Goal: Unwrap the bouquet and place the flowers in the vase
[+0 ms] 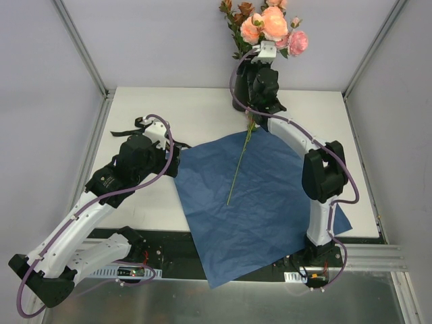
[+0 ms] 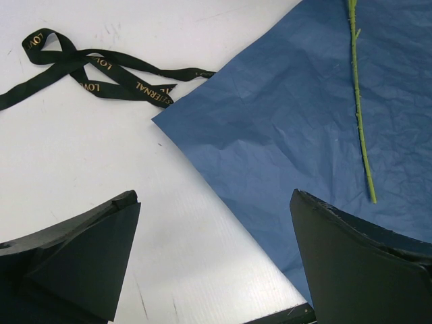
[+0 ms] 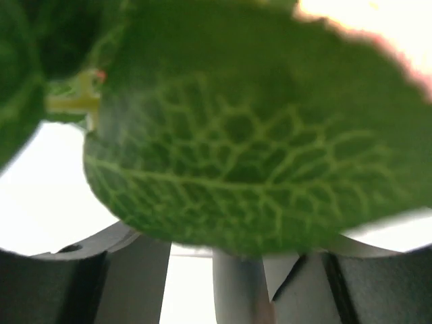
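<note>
My left claw (image 2: 214, 202): spread wide, empty, over white worktop (image 2: 101, 148) | my right claw (image 1: 260, 84): at tall black vase (image 1: 237, 101), can't tell its grip, broad green leaf (image 3: 256, 155) fills much of its camera | pink and peach roses (image 1: 273, 27): rise above vase | thin green stem (image 1: 239, 162): lies on blue paper sheet (image 2: 283, 135) | black ribbon (image 2: 101, 71): beside sheet

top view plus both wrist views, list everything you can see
table: one, white, under everything
paper: one sheet, blue, spread on the table, near corner past the edge
stem: one, green, lying on the paper
ribbon: one, black with gold lettering, on the table left of the paper
flowers: one bunch, pink, peach and rust, far edge
vase: one, black, under the flowers, mostly hidden
leaves: at least two, green, filling much of the right wrist view
arms: two, white and black, near edge
left fingers: open, above the paper's edge
right fingers: at the flowers, state unclear
</note>
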Action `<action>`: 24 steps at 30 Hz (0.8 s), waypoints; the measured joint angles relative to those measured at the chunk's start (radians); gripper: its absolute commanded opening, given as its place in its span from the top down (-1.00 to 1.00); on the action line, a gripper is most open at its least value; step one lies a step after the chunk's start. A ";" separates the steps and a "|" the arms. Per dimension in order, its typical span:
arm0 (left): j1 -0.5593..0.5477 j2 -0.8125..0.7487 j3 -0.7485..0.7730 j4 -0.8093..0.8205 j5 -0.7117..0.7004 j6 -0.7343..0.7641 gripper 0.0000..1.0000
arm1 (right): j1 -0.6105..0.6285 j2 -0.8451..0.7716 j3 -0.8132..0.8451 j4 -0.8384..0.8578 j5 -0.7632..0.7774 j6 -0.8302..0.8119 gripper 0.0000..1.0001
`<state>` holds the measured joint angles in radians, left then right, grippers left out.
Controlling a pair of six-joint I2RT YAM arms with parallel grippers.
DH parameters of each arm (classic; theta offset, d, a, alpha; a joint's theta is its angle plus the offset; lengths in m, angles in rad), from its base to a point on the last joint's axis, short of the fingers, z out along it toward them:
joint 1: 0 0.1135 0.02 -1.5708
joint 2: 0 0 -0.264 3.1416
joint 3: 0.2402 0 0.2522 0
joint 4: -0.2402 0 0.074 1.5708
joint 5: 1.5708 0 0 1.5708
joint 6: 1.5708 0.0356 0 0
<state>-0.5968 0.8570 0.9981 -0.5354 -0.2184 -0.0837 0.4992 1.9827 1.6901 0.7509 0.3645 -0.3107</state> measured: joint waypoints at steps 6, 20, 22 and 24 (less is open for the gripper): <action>0.000 0.000 0.000 0.000 -0.001 0.000 -0.98 | -0.003 0.009 0.083 -0.266 0.077 0.113 -0.17; 0.000 0.001 0.000 0.000 -0.002 0.000 -0.98 | -0.004 0.006 0.139 -0.682 0.098 0.340 -0.22; 0.000 0.001 0.000 0.000 -0.002 0.000 -0.98 | -0.004 -0.003 0.128 -0.700 0.091 0.358 -0.22; 0.000 0.002 0.000 0.000 -0.002 0.000 -0.98 | -0.004 -0.022 0.105 -0.711 0.073 0.372 -0.22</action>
<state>-0.5968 0.8585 0.9981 -0.5354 -0.2203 -0.0837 0.4953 1.9610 1.7950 0.0399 0.4374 0.0616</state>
